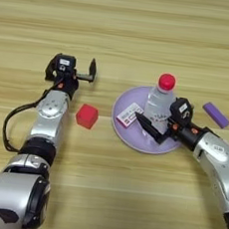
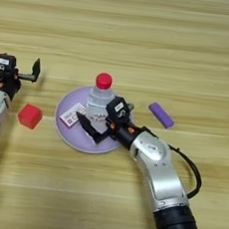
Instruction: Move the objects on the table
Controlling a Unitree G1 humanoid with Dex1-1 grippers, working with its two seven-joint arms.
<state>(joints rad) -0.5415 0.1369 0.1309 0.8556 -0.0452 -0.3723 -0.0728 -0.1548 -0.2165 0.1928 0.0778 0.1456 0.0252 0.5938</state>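
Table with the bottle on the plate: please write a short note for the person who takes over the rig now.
Right gripper: at the water bottle, fingers around its lower part; a firm grip is not clear.
Left gripper: open, idle, beyond the red cube.
Bottle stands upright on the purple plate. Purple bar lies right of the plate, cube left of it, both on the table.
Left: cube and bar untouched.

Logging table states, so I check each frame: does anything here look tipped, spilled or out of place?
Nothing stands out. The water bottle stands upright on the purple plate, capped, with the right gripper at its base. The red cube and purple bar lie on the table.
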